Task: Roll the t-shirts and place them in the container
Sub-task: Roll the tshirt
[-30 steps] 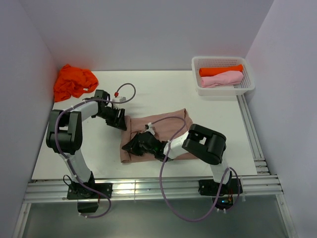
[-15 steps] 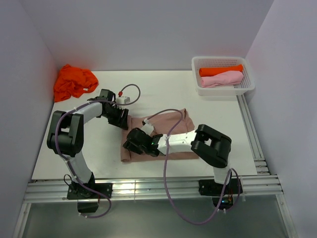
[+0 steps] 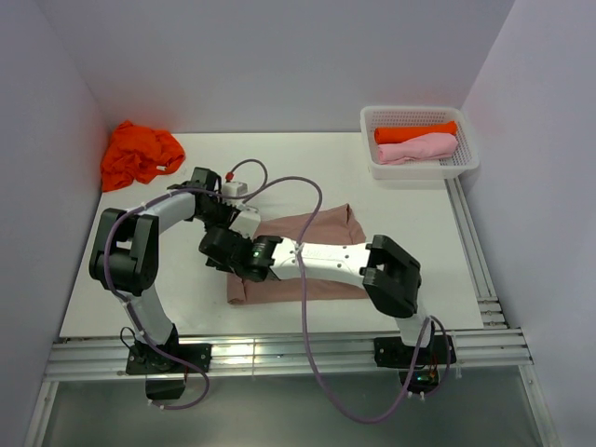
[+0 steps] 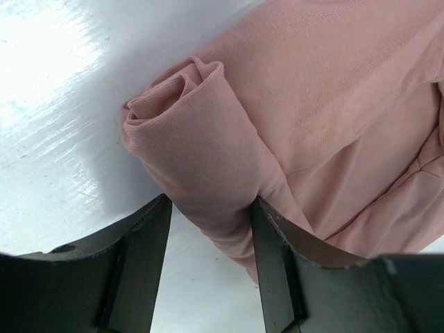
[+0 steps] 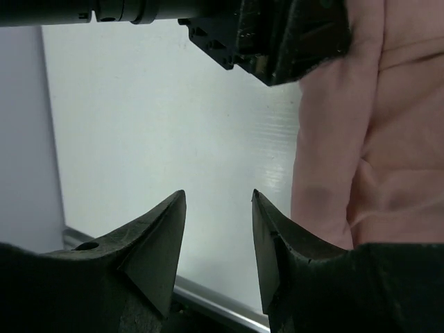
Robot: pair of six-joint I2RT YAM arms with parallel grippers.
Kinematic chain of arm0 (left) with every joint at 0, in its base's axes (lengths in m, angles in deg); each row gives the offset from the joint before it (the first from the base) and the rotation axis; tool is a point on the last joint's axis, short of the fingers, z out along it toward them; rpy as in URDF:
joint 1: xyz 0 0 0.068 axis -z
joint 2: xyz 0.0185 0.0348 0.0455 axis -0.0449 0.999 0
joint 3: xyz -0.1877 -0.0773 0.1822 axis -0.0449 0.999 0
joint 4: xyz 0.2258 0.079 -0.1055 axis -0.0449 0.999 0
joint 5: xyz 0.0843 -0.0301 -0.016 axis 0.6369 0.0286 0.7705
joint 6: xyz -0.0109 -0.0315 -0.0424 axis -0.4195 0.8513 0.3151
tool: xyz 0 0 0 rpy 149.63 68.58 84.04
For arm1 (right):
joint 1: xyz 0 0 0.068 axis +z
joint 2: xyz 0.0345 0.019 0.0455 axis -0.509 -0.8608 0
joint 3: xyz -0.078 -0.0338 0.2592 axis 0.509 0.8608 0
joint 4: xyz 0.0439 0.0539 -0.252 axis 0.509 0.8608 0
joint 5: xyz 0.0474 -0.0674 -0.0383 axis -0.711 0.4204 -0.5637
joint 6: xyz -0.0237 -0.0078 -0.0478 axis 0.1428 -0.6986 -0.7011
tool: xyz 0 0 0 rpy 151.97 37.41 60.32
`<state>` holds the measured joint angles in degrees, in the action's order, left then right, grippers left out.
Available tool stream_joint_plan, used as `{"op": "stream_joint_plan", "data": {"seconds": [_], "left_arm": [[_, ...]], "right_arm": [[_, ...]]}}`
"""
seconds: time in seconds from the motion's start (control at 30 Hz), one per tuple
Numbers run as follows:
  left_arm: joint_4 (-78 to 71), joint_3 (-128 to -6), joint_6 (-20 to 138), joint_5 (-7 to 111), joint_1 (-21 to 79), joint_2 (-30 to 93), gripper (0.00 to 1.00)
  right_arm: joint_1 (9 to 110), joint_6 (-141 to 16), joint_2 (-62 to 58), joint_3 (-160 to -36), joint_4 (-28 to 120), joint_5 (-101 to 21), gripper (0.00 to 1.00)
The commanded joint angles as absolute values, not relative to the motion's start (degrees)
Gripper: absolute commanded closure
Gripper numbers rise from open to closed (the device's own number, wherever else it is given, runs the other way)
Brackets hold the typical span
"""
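The pinkish-brown t-shirt (image 3: 312, 261) lies flat mid-table, its left edge rolled into a tube (image 4: 194, 132). My left gripper (image 3: 228, 223) (image 4: 208, 208) is shut on the far end of that roll, and both fingers (image 4: 149, 236) press the cloth. The right arm reaches left across the shirt. Its gripper (image 3: 209, 253) (image 5: 218, 198) hangs open over bare table just left of the roll (image 5: 326, 146), with nothing between the fingers. A crumpled orange t-shirt (image 3: 140, 154) lies at the back left.
A white mesh basket (image 3: 414, 111) at the back right holds a rolled orange shirt (image 3: 414, 132) and a rolled pink one (image 3: 419, 147). Metal rails run along the table's right edge (image 3: 470, 251) and front edge (image 3: 279, 354). Walls close in on three sides.
My right gripper has let go of the shirt's near part, opened, and swung left off the cloth to beside the roll. The left gripper keeps its grip and has barely moved.
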<state>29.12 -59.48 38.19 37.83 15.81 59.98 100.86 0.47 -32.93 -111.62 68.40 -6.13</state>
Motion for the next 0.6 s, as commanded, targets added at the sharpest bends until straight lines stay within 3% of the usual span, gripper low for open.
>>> {"op": "stream_joint_plan", "data": {"seconds": [0.0,0.2,0.57], "left_arm": [[29.5,-60.2,37.7,42.1,16.5,59.8,0.45],[30.1,-61.0,37.5,42.4,16.9,59.9,0.44],[30.4,-61.6,36.9,42.7,17.2,60.3,0.43]], "right_arm": [[100.6,-3.6,-37.6,-116.4,72.4,-4.7,0.5],[100.0,-2.9,-43.5,-120.9,77.2,-5.3,0.5],[100.8,-1.1,-43.5,-120.9,83.0,-2.7,0.49]]}}
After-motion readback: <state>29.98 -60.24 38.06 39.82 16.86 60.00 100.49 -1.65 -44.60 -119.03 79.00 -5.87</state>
